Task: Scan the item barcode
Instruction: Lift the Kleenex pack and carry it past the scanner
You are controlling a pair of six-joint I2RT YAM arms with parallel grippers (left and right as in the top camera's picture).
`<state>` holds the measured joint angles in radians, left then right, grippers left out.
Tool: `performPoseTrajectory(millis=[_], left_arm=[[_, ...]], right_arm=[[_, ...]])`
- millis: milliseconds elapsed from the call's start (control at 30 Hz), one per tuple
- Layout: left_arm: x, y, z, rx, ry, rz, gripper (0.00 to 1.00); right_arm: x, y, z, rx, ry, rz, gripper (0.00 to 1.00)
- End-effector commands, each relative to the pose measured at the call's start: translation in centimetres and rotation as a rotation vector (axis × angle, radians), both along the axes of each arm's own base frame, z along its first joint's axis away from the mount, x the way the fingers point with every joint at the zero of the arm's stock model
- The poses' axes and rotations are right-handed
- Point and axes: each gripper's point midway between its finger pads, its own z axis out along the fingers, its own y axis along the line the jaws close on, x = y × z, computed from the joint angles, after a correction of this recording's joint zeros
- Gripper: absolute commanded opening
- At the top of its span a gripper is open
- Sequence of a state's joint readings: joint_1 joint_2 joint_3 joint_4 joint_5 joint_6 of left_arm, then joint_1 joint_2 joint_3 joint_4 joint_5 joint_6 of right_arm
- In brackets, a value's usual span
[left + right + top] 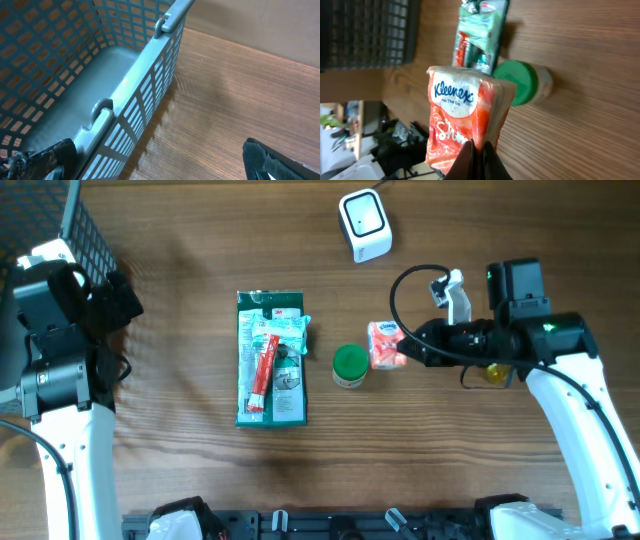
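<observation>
Orange tissue pack (386, 345) one, jar (349, 366) one, scanner (364, 224) one, basket (131, 80) one.

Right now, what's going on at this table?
The right end effector is shut on a Kleenex tissue pack, gripping it by one end beside a green-lidded jar near the middle of the table. The white barcode scanner sits at the far edge, and the pack is not yet in front of it. The left end effector hangs open and empty next to the wire basket. A green 3M package lies flat, untouched.
</observation>
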<state>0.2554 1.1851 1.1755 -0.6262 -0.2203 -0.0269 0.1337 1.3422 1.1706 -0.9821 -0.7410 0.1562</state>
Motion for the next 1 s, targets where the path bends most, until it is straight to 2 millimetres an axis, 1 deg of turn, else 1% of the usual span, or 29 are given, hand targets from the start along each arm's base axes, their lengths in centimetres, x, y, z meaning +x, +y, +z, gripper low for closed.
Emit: performPoseTrajectory(millis=[0,33,67,100,133,167,200,267,300,367,433,500,567,667,733,800,867,967], left_arm=[[-0.6,-0.9,-4.8,-0.099,0.118,-0.011,1.0],[-0.6,-0.9,-4.8,-0.099,0.119,-0.011,1.0],[-0.6,-0.9,-4.8,-0.099,0.119,-0.011,1.0],[-0.6,-0.9,-4.8,-0.099,0.119,-0.011,1.0],[-0.6,-0.9,-4.8,-0.099,0.118,-0.011,1.0],[-0.6,-0.9,-4.8,-0.099,0.119,-0.011,1.0],[-0.6,-0.9,-4.8,-0.099,0.119,-0.011,1.0],[-0.6,-0.9,-4.8,-0.099,0.119,-0.011,1.0],[-0.6,-0.9,-4.8,-0.099,0.118,-0.011,1.0],[-0.6,-0.9,-4.8,-0.099,0.119,-0.011,1.0],[-0.6,-0.9,-4.8,-0.099,0.119,-0.011,1.0],[-0.6,-0.9,-4.8,-0.099,0.119,-0.011,1.0],[-0.6,-0.9,-4.8,-0.099,0.118,-0.011,1.0],[-0.6,-0.9,-4.8,-0.099,0.118,-0.011,1.0],[-0.6,-0.9,-4.8,-0.099,0.119,-0.011,1.0],[-0.6,-0.9,-4.8,-0.099,0.119,-0.011,1.0],[-0.6,-0.9,-4.8,-0.099,0.119,-0.011,1.0],[-0.6,-0.9,-4.8,-0.099,0.118,-0.011,1.0]], right_arm=[[3.0,-2.1,5.3,-0.134,-0.16,-0.084,0.04],[3.6,-2.4,6.8,-0.158,-0.194,-0.101,0.04],[4.0,-2.7,7.9,-0.176,-0.214,-0.112,0.04],[4.7,-3.0,9.8,-0.212,-0.248,-0.129,0.04],[5.4,-3.0,11.5,-0.248,-0.281,-0.125,0.04],[6.1,-2.8,12.7,-0.278,-0.299,-0.114,0.04],[7.0,-2.7,13.5,-0.312,-0.309,-0.116,0.04],[9.1,-2.7,14.0,-0.398,-0.33,-0.112,0.04],[10.5,-2.5,13.7,-0.443,-0.342,-0.107,0.04],[12.5,-2.0,12.1,-0.507,-0.346,-0.11,0.05],[14.6,-1.5,9.9,-0.591,-0.355,-0.094,0.05],[16.9,-0.8,6.8,-0.694,-0.356,-0.07,0.05],[18.2,-0.5,4.8,-0.758,-0.347,-0.07,0.05],[20.3,-0.1,1.1,-0.856,-0.332,-0.07,0.05],[21.7,-0.2,-0.6,-0.906,-0.336,-0.085,0.05],[22.9,-0.1,-2.0,-0.943,-0.347,-0.099,0.04],[24.1,0.0,-2.8,-0.971,-0.373,-0.124,0.05],[26.1,-0.3,-2.5,-1.007,-0.439,-0.193,0.05]])
